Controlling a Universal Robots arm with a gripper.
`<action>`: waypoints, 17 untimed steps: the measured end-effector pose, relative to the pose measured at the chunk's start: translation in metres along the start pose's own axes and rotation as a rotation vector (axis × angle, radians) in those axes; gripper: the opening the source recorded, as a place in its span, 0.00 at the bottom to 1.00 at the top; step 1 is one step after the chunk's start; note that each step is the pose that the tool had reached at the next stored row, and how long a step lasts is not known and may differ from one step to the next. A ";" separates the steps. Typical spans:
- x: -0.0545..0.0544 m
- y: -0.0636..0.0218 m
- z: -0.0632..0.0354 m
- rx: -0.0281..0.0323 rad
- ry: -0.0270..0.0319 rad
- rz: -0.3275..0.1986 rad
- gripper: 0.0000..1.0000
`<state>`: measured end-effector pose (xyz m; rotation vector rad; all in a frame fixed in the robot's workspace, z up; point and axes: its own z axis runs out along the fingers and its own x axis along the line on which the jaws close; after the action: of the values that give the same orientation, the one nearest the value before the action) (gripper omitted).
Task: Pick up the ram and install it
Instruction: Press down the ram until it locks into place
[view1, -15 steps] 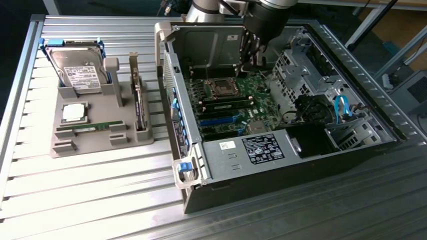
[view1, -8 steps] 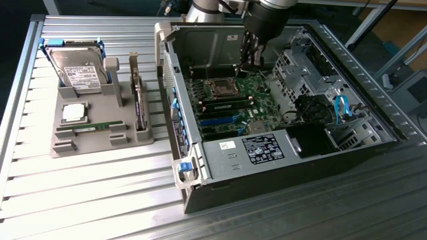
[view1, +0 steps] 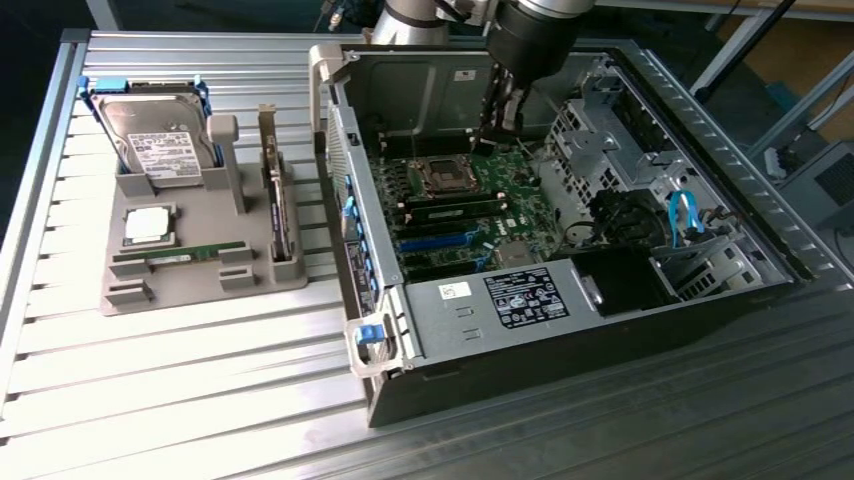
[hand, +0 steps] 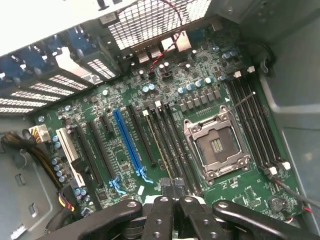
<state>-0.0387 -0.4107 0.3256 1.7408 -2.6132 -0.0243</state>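
Note:
The ram (view1: 178, 257), a thin green stick with a white label, lies flat in the front slot of the grey holder (view1: 200, 290) at the exterior view's left. My gripper (view1: 497, 135) hangs inside the open computer case (view1: 561, 300), far from the stick, over the far end of the motherboard (view1: 501, 185). In the wrist view the black fingertips (hand: 167, 184) meet with nothing between them, so the gripper (hand: 173, 184) is shut. They hover over the end of the long black memory slots (hand: 170, 145), beside the empty processor socket (hand: 216, 146).
The holder also carries a silver hard drive (view1: 158, 140), a square processor chip (view1: 148, 224) and a long card (view1: 278, 215) standing on edge. Case walls, a drive cage (view1: 601, 140) and cables (view1: 683, 215) ring the motherboard. A blue expansion slot (hand: 127, 142) lies beside the memory slots.

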 end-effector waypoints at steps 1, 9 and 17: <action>0.000 0.0000 0.0000 0.0001 -0.0003 0.016 0.10; 0.000 0.0000 0.0002 0.0010 -0.0019 0.136 0.10; 0.000 0.0000 0.0002 0.0016 -0.0030 0.217 0.10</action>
<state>-0.0387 -0.4107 0.3254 1.4484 -2.7878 -0.0245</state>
